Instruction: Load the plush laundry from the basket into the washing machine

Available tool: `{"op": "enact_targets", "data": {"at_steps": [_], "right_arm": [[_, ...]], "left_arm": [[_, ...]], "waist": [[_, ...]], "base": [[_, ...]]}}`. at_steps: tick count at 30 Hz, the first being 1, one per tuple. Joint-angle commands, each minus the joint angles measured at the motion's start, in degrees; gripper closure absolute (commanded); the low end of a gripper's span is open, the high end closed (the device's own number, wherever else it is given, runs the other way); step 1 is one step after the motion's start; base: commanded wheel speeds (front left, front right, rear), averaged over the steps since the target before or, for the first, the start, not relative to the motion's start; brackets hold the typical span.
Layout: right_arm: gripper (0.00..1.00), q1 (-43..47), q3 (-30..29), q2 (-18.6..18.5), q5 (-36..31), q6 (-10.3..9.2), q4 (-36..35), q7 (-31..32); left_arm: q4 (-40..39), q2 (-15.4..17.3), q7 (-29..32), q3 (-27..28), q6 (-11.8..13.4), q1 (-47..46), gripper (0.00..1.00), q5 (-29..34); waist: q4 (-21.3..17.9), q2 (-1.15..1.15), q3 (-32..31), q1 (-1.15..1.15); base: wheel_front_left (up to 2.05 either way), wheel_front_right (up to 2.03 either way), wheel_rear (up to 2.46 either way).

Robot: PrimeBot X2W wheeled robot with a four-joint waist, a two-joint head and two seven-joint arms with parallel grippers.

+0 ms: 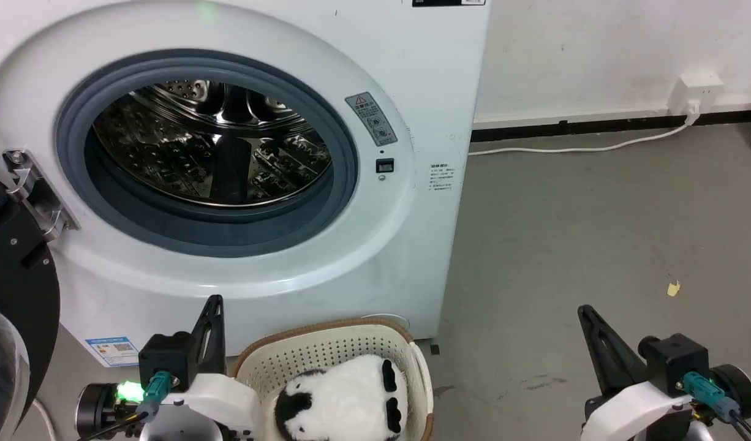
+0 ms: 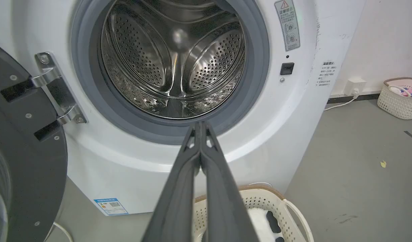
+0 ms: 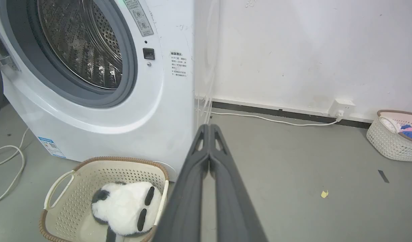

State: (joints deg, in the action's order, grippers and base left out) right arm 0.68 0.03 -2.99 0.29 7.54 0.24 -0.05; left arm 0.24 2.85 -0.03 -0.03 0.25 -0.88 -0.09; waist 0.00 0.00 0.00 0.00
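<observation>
**Taking the Panda Plush out of the Basket**

The panda plush [image 1: 345, 398] is seen lying in the cream laundry basket [image 1: 326, 327], which stands on the floor [image 1: 596, 214] just before the washing machine [image 1: 412, 92]; the black-rimmed door [image 1: 14, 275] is swung open to the left, and the steel drum [image 1: 216, 147] appears empty. The left gripper [image 2: 200, 125] is held near the basket's left side, its fingers [image 2: 179, 188] pressed together on nothing; the right gripper [image 3: 209, 127] is likewise closed and empty, well apart over bare floor. The grasp is not yet begun; the nearer left fingers are best parted wide, lowered over the toy's rounded middle and closed deep into the fluff, since a shallow pinch is likely to slip; the basket's rim should be cleared on the lift.
</observation>
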Motion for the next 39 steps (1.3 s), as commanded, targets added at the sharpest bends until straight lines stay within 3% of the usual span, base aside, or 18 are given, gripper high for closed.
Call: {"op": "enact_targets", "data": {"at_steps": [1, 39], "right_arm": [[1.00, -0.68, -0.03, 0.12, -0.29, -0.05, -0.24, 0.05], [1.00, -0.68, -0.03, 0.12, -0.29, -0.05, -0.24, 0.05]], "left_arm": [[-0.24, 0.03, 0.03, 0.03, -0.25, 0.88, 1.00, 0.09], [-0.24, 0.03, 0.03, 0.03, -0.25, 0.88, 1.00, 0.09]], "waist": [[0.00, 0.00, 0.00, 0.00], [0.00, 0.00, 0.00, 0.00]], "base": [[0.00, 0.00, 0.00], [0.00, 0.00, 0.00]]}}
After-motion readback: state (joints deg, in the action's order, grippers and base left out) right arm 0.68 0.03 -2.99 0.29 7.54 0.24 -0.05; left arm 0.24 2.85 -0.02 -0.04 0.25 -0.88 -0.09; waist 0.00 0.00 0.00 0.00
